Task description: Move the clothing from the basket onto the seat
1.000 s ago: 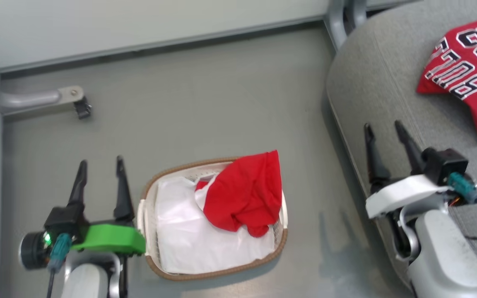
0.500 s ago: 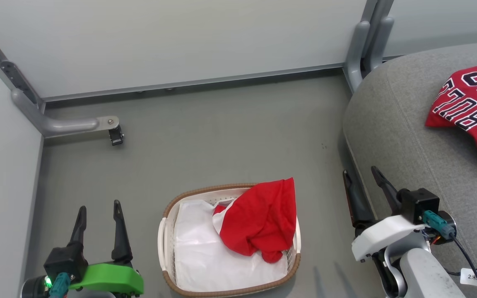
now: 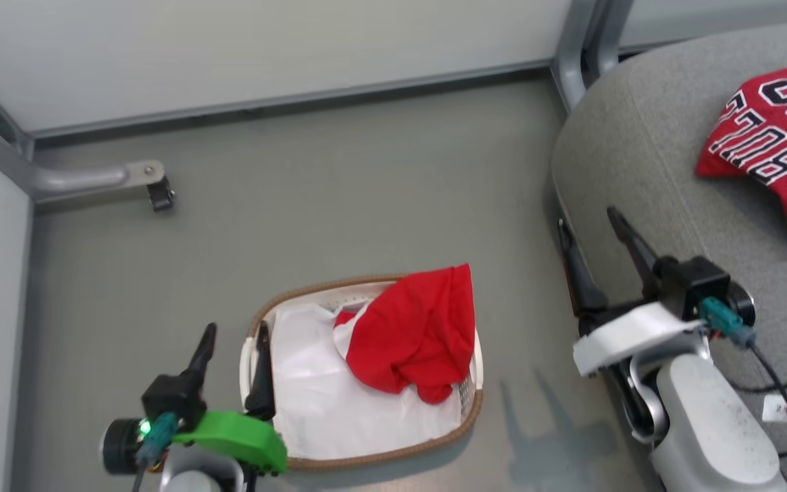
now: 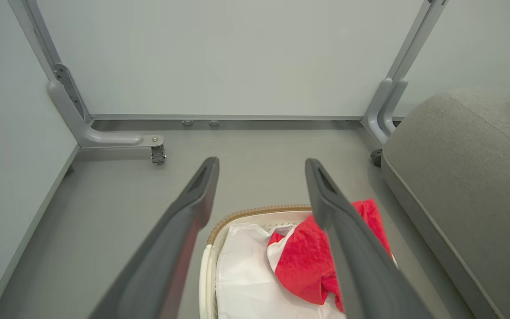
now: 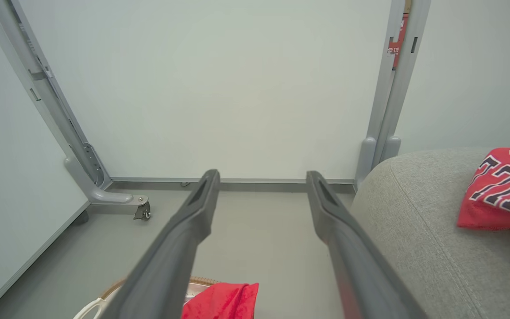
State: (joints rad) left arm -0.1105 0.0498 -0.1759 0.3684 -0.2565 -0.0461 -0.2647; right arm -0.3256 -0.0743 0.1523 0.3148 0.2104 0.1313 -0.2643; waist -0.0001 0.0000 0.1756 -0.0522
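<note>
Half done: jersey (image 3: 776,143) on seat (image 3: 639,150) right of right tool (image 3: 586,216), red top (image 3: 414,335) waiting in basket (image 3: 380,458) beside left tool (image 3: 237,326), both tools wide open, empty.

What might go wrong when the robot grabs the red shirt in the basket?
The left gripper sits open at the left rim of the basket, away from the red garment, so it might pinch the white sheet instead. The garment drapes over the far right rim and could drag the basket along.
</note>
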